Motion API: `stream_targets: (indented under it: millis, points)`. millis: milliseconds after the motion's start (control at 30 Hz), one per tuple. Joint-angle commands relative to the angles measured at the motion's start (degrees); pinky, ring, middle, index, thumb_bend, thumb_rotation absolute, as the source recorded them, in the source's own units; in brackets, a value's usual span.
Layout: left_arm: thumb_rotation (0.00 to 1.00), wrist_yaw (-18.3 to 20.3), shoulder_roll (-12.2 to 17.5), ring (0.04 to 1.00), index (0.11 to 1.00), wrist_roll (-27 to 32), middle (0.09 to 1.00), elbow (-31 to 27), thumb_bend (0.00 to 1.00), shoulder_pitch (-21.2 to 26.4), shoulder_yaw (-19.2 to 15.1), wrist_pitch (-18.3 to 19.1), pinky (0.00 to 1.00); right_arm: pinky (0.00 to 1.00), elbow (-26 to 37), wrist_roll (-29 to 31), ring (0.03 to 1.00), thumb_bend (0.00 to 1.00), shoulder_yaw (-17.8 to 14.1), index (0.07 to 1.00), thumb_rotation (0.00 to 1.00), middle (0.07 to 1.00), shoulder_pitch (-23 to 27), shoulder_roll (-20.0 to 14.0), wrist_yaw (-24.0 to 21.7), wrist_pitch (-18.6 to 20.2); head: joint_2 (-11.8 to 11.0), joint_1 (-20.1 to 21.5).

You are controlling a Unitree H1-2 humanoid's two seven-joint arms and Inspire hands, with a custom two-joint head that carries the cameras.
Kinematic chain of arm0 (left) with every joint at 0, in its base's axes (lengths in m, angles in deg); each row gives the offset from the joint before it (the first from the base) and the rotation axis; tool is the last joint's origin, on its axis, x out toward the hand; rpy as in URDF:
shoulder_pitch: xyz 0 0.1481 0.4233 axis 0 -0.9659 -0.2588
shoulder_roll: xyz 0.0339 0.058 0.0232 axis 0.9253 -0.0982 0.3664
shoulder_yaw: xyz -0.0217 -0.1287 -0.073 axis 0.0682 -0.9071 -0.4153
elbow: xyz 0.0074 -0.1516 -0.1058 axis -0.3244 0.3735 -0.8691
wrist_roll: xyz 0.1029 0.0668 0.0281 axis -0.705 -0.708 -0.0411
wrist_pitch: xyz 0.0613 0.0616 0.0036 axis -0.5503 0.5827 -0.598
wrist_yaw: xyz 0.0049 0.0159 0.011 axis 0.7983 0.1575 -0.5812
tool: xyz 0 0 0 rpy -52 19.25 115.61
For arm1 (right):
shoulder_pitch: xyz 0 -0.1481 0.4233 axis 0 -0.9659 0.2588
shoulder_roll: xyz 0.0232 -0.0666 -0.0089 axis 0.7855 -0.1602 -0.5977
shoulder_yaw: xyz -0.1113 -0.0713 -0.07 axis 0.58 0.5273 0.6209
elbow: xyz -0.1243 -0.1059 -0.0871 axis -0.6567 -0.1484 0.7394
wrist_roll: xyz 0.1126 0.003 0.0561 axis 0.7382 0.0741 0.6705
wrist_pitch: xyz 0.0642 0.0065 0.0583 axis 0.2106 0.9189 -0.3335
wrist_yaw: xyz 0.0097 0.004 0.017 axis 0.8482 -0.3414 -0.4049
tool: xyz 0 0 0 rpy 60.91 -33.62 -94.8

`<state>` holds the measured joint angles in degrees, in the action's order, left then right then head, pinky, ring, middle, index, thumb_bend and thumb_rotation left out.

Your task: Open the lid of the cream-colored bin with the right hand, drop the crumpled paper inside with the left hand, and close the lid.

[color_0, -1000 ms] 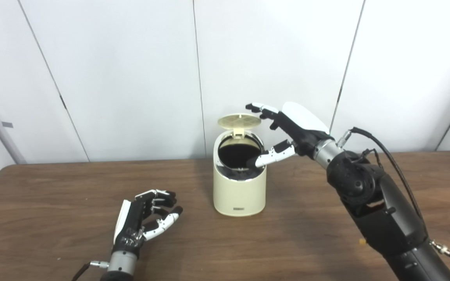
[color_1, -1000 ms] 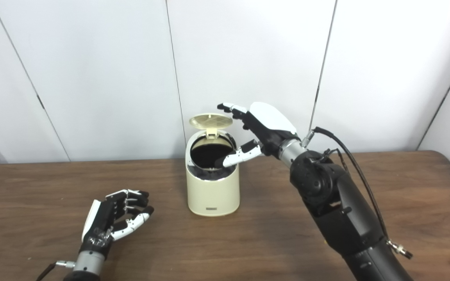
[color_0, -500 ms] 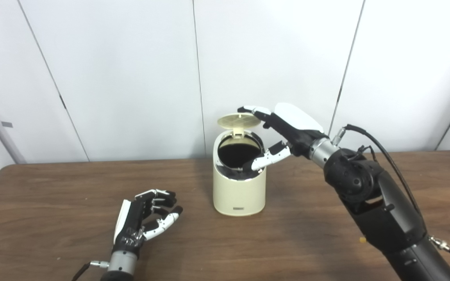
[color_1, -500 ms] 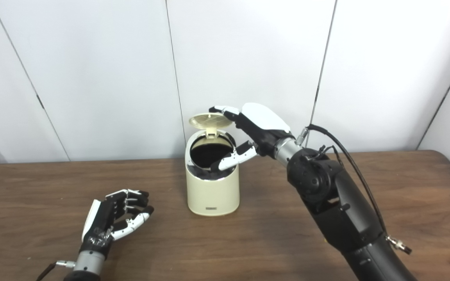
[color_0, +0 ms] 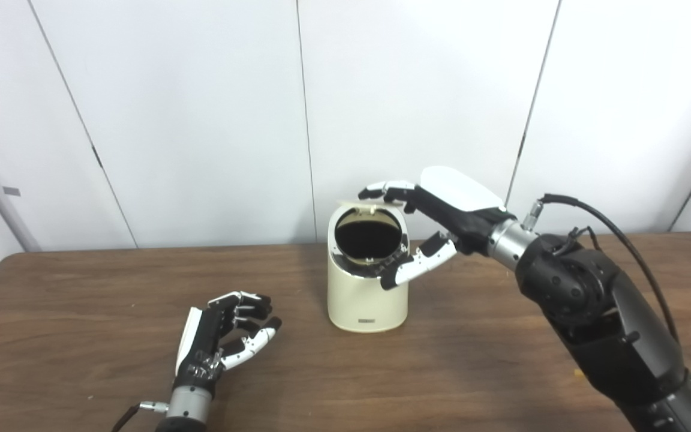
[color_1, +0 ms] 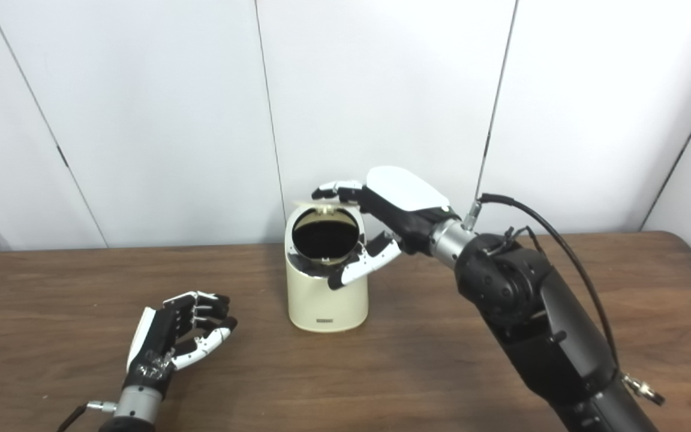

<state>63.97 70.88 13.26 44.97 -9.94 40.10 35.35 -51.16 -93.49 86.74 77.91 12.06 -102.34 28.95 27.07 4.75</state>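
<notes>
Right hand, fingers spread, presses lid over dark-mouthed bin; left hand curled, empty.

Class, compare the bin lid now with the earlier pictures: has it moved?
Yes. The lid has tipped down toward the opening of the cream bin, which has stayed put on the table, with the right robot hand pressing on it.

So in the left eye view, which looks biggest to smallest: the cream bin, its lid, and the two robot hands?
1. The cream bin.
2. The right hand and left hand: about alike; the right is nearer the camera, so unsure.
3. The lid, seen nearly edge-on as a thin strip under the right hand's fingers.
</notes>
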Motion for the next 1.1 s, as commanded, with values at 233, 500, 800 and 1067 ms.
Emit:
stream_targets:
  millis: [233,500,800,1067]
  points:
    - [0.06,-0.73,-0.3,0.637,0.497,0.14,0.689,-2.43,0.51,1.41,-0.28,-0.32,0.56,0.68,2.3,-0.14,0.778,0.88,-0.77,0.765,0.4,0.795,0.36,-2.46,-0.74,-3.27,0.73,0.01]
    - [0.06,-0.87,-0.64,0.64,0.497,-0.57,0.688,-3.56,0.51,0.94,-0.07,0.98,0.57,0.66,-1.25,-1.66,0.776,0.89,-0.2,0.764,0.41,0.787,0.58,-1.61,0.4,-4.07,1.29,-0.53]
    - [0.06,-1.08,-0.98,0.631,0.497,-0.74,0.687,-4.63,0.51,0.52,-0.14,1.93,0.55,0.67,-2.47,-4.18,0.789,0.87,1.31,0.774,0.39,0.801,1.17,-0.76,-1.2,-3.02,1.94,-0.97]
    - [0.06,-0.86,-1.71,0.628,0.497,-0.36,0.692,-4.82,0.51,0.24,-0.01,2.22,0.53,0.65,-3.64,-5.04,0.785,0.87,2.94,0.778,0.42,0.79,1.69,-0.38,-1.89,-3.93,2.67,-1.3]
